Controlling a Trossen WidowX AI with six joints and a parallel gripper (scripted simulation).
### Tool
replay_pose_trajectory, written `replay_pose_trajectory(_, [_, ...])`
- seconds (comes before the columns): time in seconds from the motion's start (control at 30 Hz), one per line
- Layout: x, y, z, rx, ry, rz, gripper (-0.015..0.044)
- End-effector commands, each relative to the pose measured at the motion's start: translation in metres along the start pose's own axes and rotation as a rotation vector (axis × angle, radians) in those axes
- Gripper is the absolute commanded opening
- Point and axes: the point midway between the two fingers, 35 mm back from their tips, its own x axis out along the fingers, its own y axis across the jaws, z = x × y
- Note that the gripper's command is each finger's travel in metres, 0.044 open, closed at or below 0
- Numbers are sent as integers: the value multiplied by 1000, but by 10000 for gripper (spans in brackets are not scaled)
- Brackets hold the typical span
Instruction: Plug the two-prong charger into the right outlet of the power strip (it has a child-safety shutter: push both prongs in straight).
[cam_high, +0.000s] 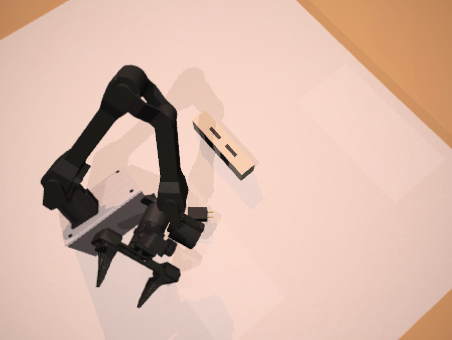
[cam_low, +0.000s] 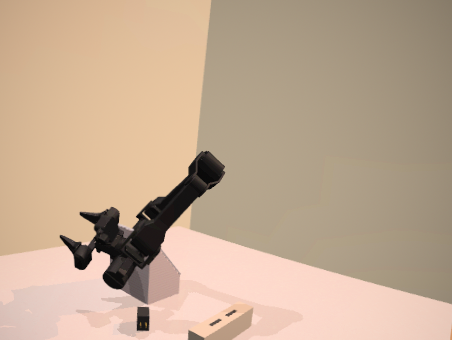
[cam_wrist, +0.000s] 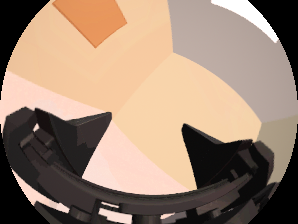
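The black charger (cam_high: 197, 214) (cam_low: 143, 318) lies on the table beside the arm's wrist in the top view, its two brass prongs pointing right there and toward the camera in the exterior view. The beige power strip (cam_high: 240, 160) (cam_low: 220, 326) lies farther up and right in the top view, with two dark slotted outlets on its top face. My gripper (cam_high: 118, 297) (cam_low: 70, 225) (cam_wrist: 148, 121) is wide open and empty. It is raised above the table, points away from the charger and strip, and neither shows in the wrist view.
The grey arm base (cam_high: 92, 240) (cam_low: 162, 277) stands on the pale table (cam_high: 310, 225) (cam_low: 400, 315), left of the charger in the top view. The arm's elbow is raised high, and its forearm comes down close to the charger in that view. Plain walls stand behind the table.
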Motion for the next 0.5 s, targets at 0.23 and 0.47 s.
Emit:
replay_pose_trajectory(0.23, [-14, 20, -21, -202, 282, 115, 440])
replay_pose_trajectory(0.47, [-28, 32, -31, -329, 430, 225, 440])
